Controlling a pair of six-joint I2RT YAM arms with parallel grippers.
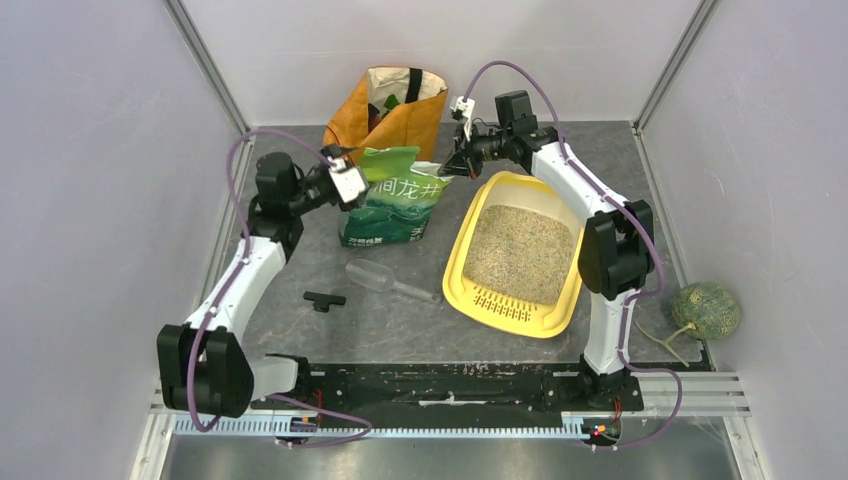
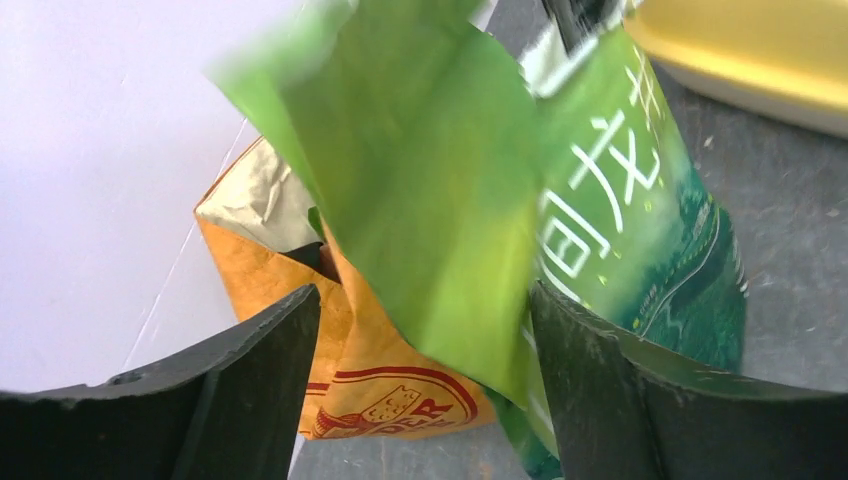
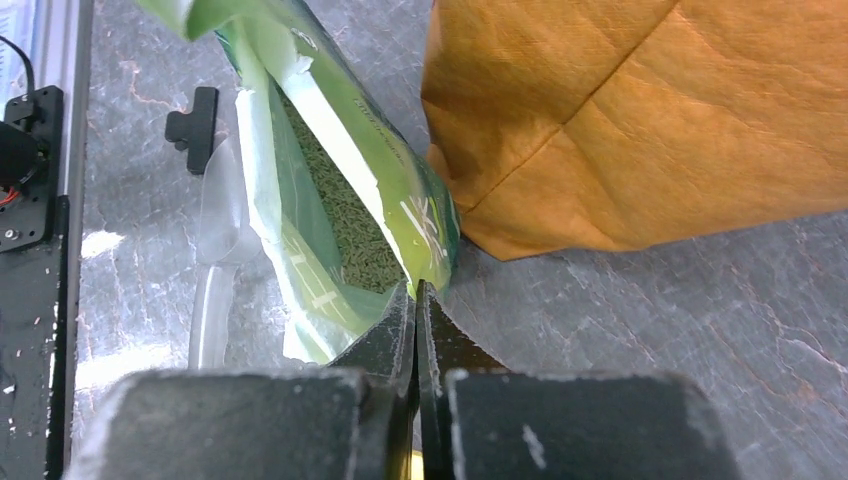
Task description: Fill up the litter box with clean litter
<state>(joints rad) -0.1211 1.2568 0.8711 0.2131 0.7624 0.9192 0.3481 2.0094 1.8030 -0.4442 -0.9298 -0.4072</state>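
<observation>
**Bag handling at the far middle of the desk [image 1: 380,330].** The green bag [image 1: 395,205] stands just left of the litter box [image 1: 452,275]. The box lies right of centre, with clean litter [image 1: 520,250] covering its floor. Your left claw [image 1: 358,182] stands apart, and the bag's top flap hangs loose between its fingers. Your right claw [image 1: 446,167] is pressed together on the bag's upper right corner (a thin pinch of film, likely to slip). To pour well, take a firm hold with the left, raise the mouth over the box's far rim, and tilt slowly.
</observation>
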